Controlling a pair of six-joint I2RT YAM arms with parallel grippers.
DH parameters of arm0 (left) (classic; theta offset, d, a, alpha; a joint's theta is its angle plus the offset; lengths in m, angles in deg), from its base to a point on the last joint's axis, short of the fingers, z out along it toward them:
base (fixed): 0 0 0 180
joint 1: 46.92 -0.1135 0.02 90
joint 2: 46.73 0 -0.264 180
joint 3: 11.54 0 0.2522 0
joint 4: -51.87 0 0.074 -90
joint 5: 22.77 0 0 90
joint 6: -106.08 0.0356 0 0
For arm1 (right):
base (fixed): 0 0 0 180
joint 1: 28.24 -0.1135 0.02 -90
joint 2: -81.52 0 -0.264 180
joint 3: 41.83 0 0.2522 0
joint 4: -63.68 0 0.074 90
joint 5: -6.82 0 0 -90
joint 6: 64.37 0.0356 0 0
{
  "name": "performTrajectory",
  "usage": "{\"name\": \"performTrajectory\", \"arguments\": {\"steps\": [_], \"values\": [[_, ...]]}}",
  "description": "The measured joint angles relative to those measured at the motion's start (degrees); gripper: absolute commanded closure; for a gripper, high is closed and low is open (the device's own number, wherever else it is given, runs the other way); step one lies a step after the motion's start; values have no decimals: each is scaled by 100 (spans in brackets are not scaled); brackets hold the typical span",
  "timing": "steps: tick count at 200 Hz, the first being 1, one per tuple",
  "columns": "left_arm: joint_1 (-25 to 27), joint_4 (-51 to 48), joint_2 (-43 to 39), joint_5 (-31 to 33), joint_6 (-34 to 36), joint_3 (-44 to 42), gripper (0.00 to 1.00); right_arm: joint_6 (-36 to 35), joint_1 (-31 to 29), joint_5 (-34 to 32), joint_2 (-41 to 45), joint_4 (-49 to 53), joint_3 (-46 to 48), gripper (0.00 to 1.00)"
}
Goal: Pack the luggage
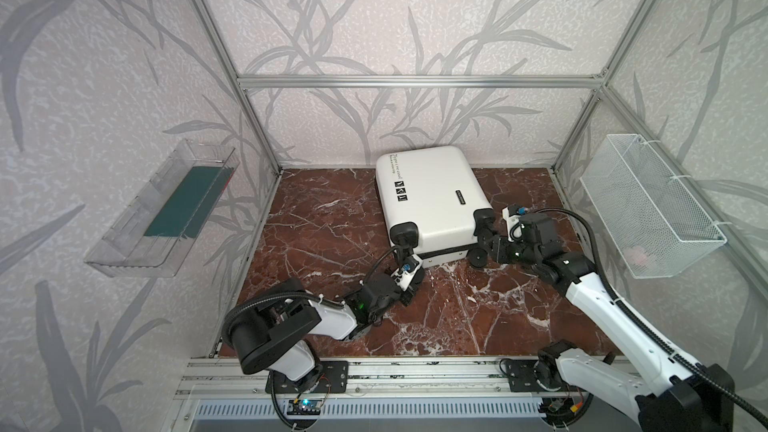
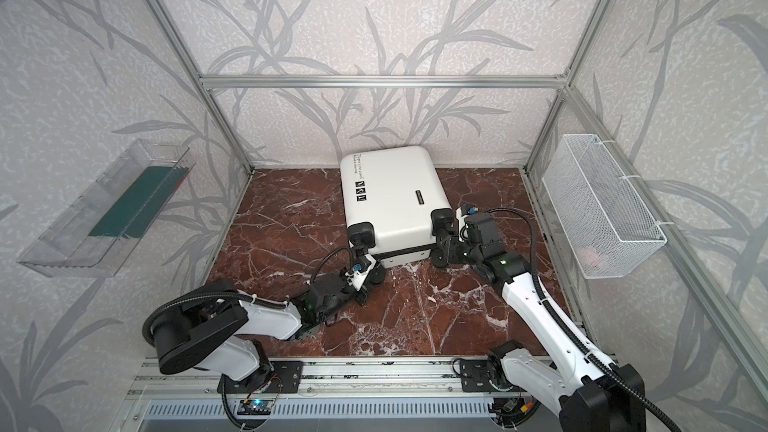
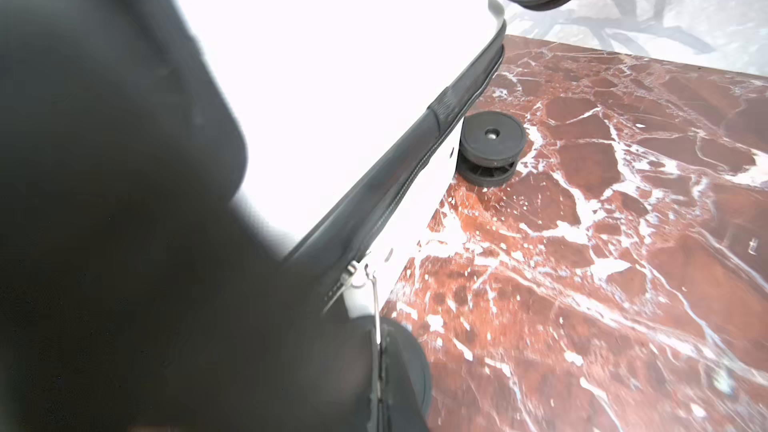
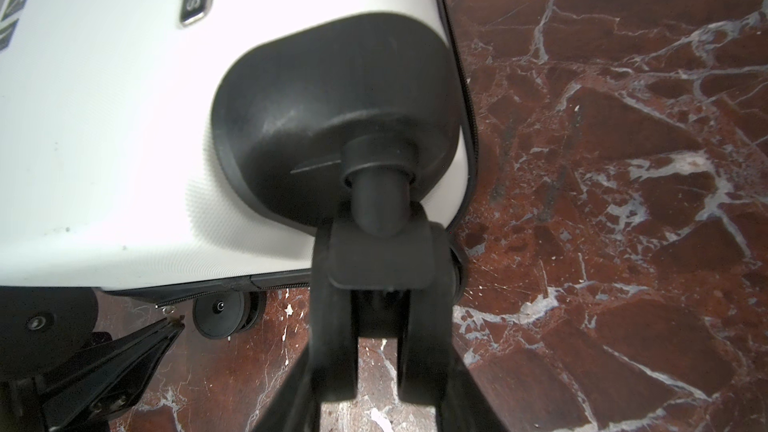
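A robot test cell in a lab, dressed as a room. An aluminium frame (image 1: 415, 81) holds panels (image 1: 374, 14) printed with grey leaf wallpaper around a marble-look board (image 1: 324, 218). A left arm (image 1: 332, 320) and a right arm (image 1: 598, 305) are bolted to a slotted rail (image 1: 415, 371) along the board's near edge, with a lit circuit board (image 1: 305, 406) and bare wires below.
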Motion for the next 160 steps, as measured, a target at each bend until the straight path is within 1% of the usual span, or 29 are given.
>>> {"name": "performTrajectory", "arguments": {"steps": [38, 71, 160], "values": [[240, 254, 592, 232, 42, 442, 100, 37, -7, -11, 28, -50, 42, 100], [348, 313, 1032, 245, 44, 883, 100, 70, -17, -26, 33, -85, 61, 100], [501, 229, 2343, -94, 28, 2531, 100, 111, -94, -146, 44, -140, 94, 100]]}}
